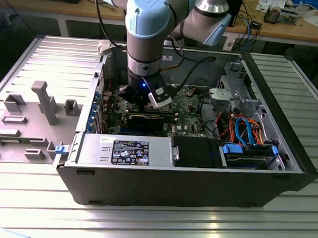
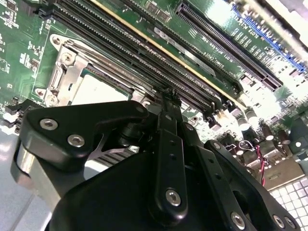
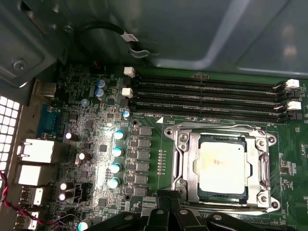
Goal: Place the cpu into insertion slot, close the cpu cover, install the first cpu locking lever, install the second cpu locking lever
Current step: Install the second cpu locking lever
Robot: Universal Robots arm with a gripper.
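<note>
The jaws [image 2: 168, 94] stand closed, tips together with nothing between them, poised just beside the edge of the socket assembly; in the first wrist view they [image 3: 166, 195] sit at the frame's rim. The cpu [image 3: 222, 168] lies seated in the insertion slot [image 3: 204, 144], its dull silver face showing through the window of the cpu cover [image 3: 192, 166], which lies flat over it. In the second wrist view the chip [image 2: 96, 89] shows beyond the black linkage. Long memory slots [image 3: 207, 98] run just beside the socket. In the exterior view the arm [image 1: 145, 39] reaches down into the open computer case [image 1: 187, 189], which rests on a ribbed metal desk [image 1: 144, 224].
</note>
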